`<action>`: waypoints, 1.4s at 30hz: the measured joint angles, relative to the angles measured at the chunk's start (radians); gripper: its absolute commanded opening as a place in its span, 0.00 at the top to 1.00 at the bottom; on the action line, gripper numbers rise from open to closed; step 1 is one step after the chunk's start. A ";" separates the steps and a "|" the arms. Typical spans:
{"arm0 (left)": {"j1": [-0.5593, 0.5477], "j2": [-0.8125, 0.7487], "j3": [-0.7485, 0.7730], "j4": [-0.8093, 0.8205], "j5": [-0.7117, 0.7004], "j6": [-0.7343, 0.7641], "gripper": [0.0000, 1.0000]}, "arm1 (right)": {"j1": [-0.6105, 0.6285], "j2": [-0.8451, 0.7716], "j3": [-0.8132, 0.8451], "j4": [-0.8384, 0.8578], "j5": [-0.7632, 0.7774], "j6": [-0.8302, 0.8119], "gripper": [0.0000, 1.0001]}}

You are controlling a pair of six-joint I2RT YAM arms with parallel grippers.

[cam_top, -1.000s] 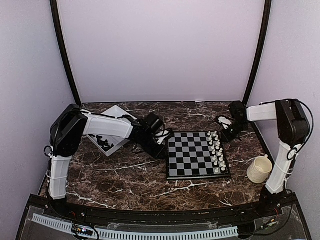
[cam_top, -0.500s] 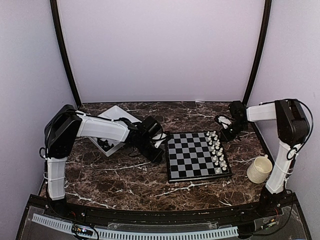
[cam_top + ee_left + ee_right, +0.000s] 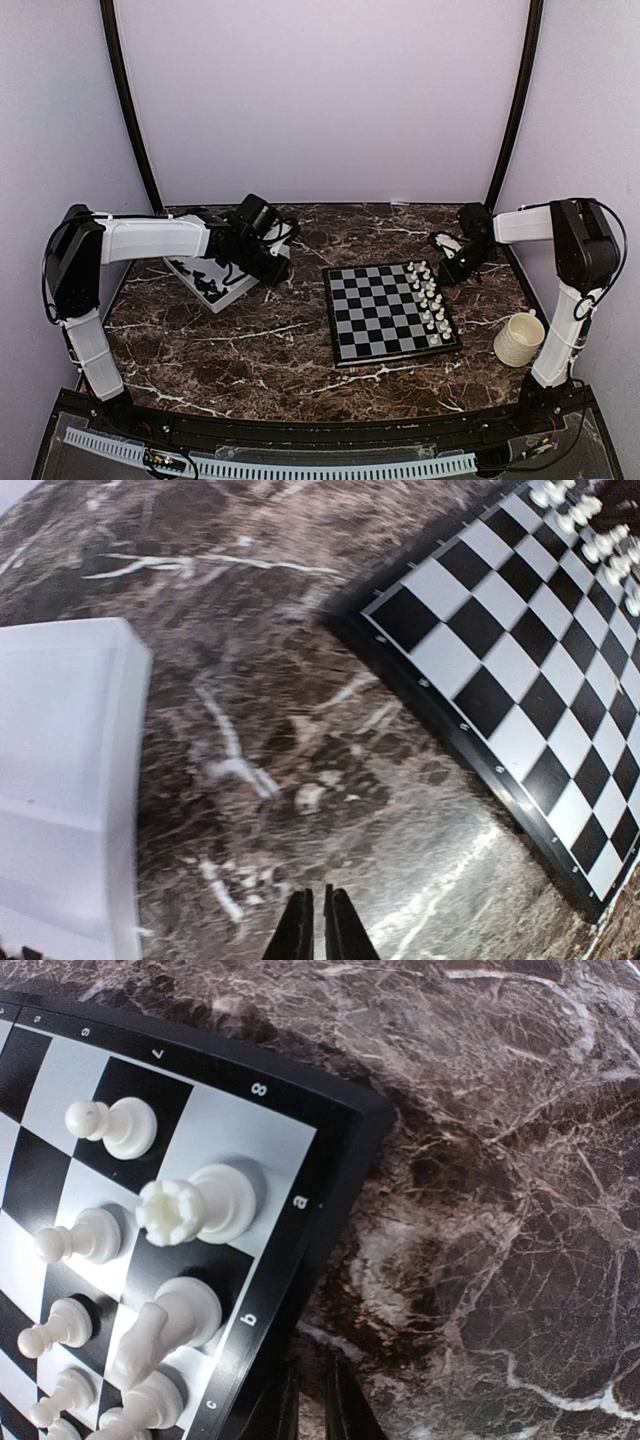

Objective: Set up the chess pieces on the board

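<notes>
Just one small black-and-grey checked chessboard [image 3: 385, 318] sat on the dark marble tabletop [image 3: 260, 350]. The tiny black plastic chessmen [image 3: 208, 286] lay in one white two-compartment tray [image 3: 225, 300], well left of the board. They were too small to count. The white chessmen [image 3: 430, 300] stood in two files along its right edge, with one cream mug [image 3: 519, 339] beyond. Of the two grippers, the left gripper [image 3: 322, 932] was pinched closed and empty near the tray. The right gripper [image 3: 312, 1410] was all but closed with nothing in it, by the board's far right corner.

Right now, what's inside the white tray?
Black chess pieces lie in the tray's near compartment. The left arm covers the far compartment, so its contents are hidden.
</notes>
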 measured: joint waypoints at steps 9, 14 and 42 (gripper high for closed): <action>0.137 -0.122 -0.056 -0.039 -0.153 -0.008 0.57 | -0.008 -0.009 0.005 -0.040 -0.034 -0.002 0.80; 0.198 -0.182 -0.085 -0.084 -0.217 -0.028 0.27 | -0.053 -0.102 0.005 -0.088 -0.042 -0.027 0.62; 0.502 0.002 -0.022 -0.128 -0.261 -0.018 0.61 | -0.322 -0.419 -0.145 0.058 -0.354 -0.078 0.40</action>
